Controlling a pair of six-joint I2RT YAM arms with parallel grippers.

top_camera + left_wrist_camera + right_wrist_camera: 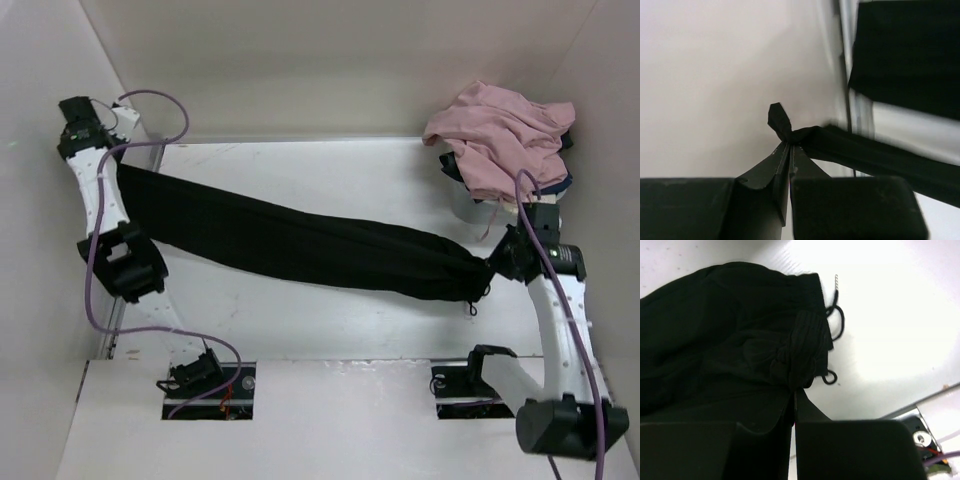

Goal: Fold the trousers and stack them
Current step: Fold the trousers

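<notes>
Likely spreading out before the first fold
You hold the trousers [300,245] stretched across the table [330,325] from its far-left corner to its right edge: left gripper [789,145] clamped on the leg end [780,117], right gripper [794,390] clamped on the waistband [810,335]; next, carry one end over onto the other, edges matched

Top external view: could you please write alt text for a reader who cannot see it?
Black trousers stretch across the white table, the left gripper shut on one end and the right gripper on the other. A pink garment lies heaped at the far right corner.
</notes>
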